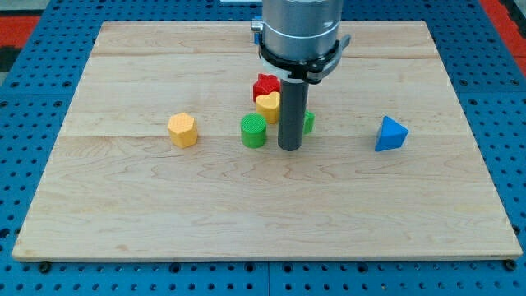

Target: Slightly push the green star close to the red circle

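Note:
My tip [289, 149] rests on the wooden board just below the middle. A green block [309, 122] shows only as a sliver at the rod's right edge, so its shape cannot be made out. A round green block [254, 131] stands just left of the tip, a small gap away. A red block [265, 85] sits above them, partly hidden by the arm's body, and its shape is unclear. A yellow heart [268, 104] touches the red block's lower side, between it and the round green block.
A yellow hexagon [182, 130] lies at the view's left. A blue triangle [391, 134] lies at the view's right. The wooden board [148, 214] sits on a blue perforated table.

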